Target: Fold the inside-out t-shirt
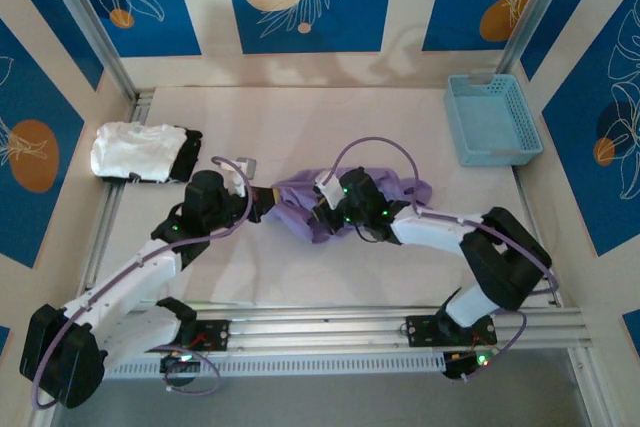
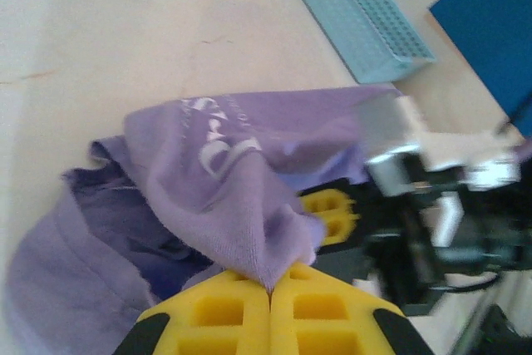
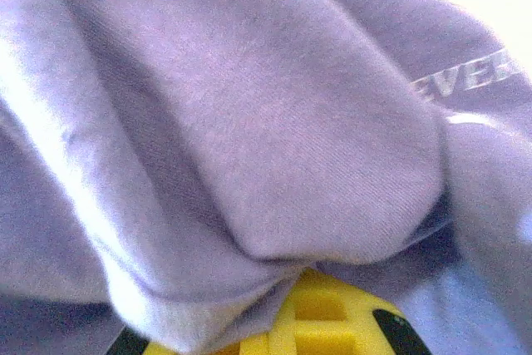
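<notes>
The inside-out t-shirt is a crumpled lavender heap in the middle of the table. My left gripper is at the heap's left end. In the left wrist view its yellow fingers are pressed together on a pinched fold of the t-shirt, lifted into a peak with faint mirrored lettering. My right gripper is dug into the heap's front. In the right wrist view the t-shirt drapes over its yellow fingers, and a bunch of cloth runs down into the shut jaws.
A light blue basket stands at the back right. A folded white garment with a folded black garment beside it lies at the far left. Aluminium rails run along the near edge. The two grippers are close together.
</notes>
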